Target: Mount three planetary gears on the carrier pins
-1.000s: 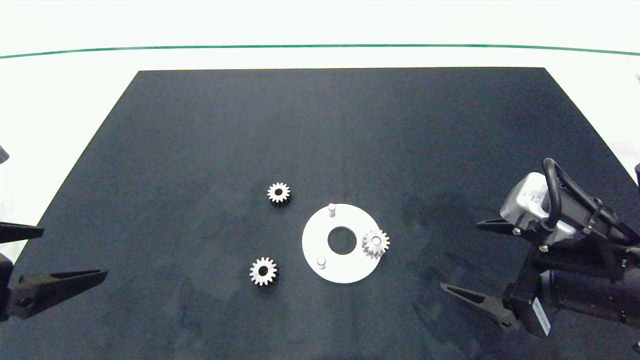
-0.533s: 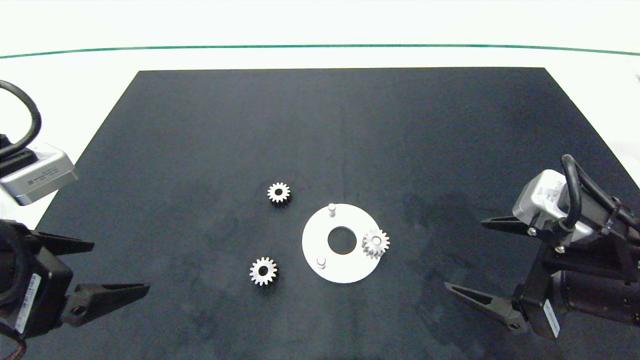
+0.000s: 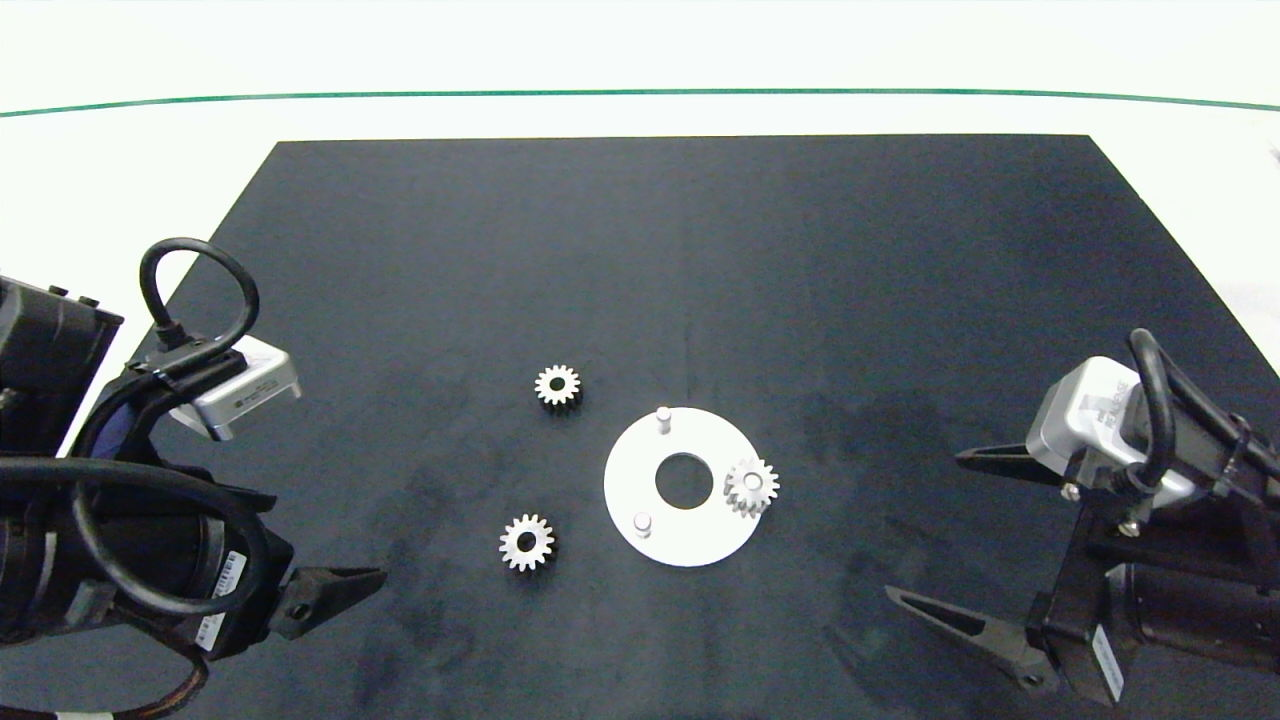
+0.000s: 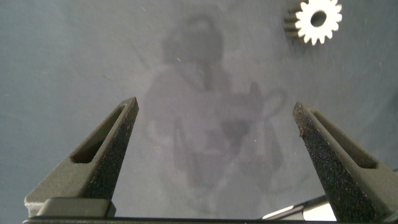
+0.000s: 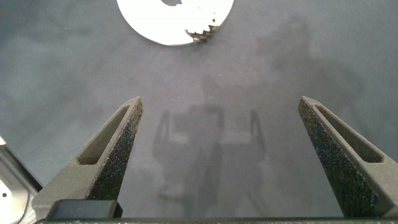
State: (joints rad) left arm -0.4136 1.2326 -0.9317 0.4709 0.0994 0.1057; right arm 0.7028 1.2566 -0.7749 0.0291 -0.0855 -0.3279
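I'm looking down on a matte black mat [image 3: 680, 250] laid over the pale tabletop [image 3: 120, 160], its nap faintly smudged. My landmark is the flat white disc [image 3: 680, 535], a smooth ring with a large round centre hole. Three short white cylindrical carrier pins stand around it: one [image 3: 662, 416] on the disc's far side, bare; one [image 3: 643, 522] on its near-left side, bare; the third [image 3: 752, 482] on its right carries a seated gear [image 3: 752, 487], silver-grey metal with pointed teeth that overhang the disc's rim. Two more planetary gears lie flat on the mat off the disc: one [image 3: 557, 385] to its far left, one [image 3: 527, 542] to its near left, each with a round bore. My left tool [image 4: 214, 140] sits low over the mat well left of the disc, its two dark, grainy wedge-shaped fingers [image 4: 106, 155] spread wide with nothing between them; the near-left gear [image 4: 318, 20] shows beyond them. My right tool [image 5: 221, 134] hangs well right of the disc, fingers [image 5: 106, 152] equally wide apart and gripping nothing, the disc's edge [image 5: 155, 25] ahead.
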